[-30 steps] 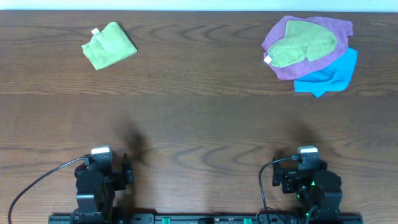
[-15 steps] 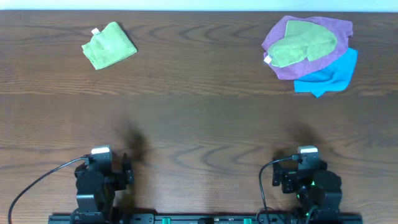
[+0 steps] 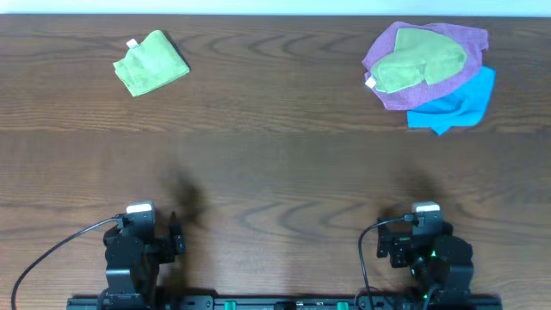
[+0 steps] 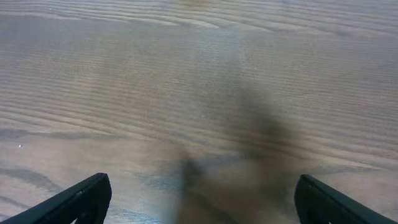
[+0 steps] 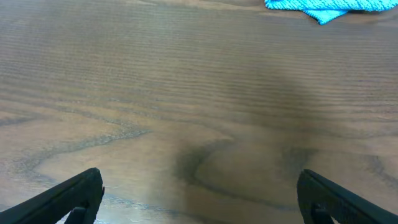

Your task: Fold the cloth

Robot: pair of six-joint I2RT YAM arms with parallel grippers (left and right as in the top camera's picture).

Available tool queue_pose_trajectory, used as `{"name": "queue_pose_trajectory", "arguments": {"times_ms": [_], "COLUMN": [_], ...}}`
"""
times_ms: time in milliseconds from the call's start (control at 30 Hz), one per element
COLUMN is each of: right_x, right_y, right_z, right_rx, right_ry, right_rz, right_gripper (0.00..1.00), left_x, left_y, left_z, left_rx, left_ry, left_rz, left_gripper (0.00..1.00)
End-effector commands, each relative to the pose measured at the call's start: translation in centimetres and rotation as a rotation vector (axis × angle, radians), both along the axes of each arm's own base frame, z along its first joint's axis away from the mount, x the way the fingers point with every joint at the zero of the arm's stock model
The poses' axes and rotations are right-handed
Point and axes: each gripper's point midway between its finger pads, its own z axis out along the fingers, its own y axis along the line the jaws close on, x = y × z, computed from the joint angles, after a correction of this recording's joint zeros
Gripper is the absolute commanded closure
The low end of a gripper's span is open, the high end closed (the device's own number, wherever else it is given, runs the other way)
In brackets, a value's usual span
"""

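The cloth [image 3: 422, 58] is lime green and lies rumpled on top of the purple cloth [image 3: 392, 95] at the far right of the table; a small white tag [image 3: 370, 82] shows at its left end. My left gripper [image 3: 175, 237] [image 4: 202, 199] is open and empty, low over bare wood at the near left. My right gripper [image 3: 394, 245] [image 5: 199, 193] is open and empty at the near right. Both are far from the cloth, and neither wrist view shows it.
A small folded lime-green cloth [image 3: 151, 63] with a white tag lies at the far left. A blue cloth [image 3: 456, 103] lies under the purple one; its edge also shows at the top of the right wrist view [image 5: 323, 6]. The table is dark wood [image 3: 275, 164].
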Motion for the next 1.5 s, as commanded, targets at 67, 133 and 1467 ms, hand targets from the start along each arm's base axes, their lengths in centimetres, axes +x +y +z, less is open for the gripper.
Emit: {"name": "queue_pose_trajectory", "arguments": {"times_ms": [67, 133, 1467], "right_x": [0.0, 0.0, 27.1], "right_y": [-0.3, -0.3, -7.2], "right_z": [-0.4, -0.4, 12.3], "right_rx": [-0.016, -0.016, 0.165], "right_ry": [-0.001, -0.001, 0.408], "right_rz": [-0.008, -0.008, -0.295], "right_gripper": [0.01, 0.01, 0.01], "left_x": [0.0, 0.0, 0.0], "left_y": [0.1, 0.1, 0.1], "left_z": [-0.1, -0.1, -0.1], "left_rx": [0.015, 0.015, 0.015], "left_ry": [-0.001, -0.001, -0.001], "left_rz": [-0.002, -0.002, -0.002], "left_gripper": [0.05, 0.05, 0.05]}}
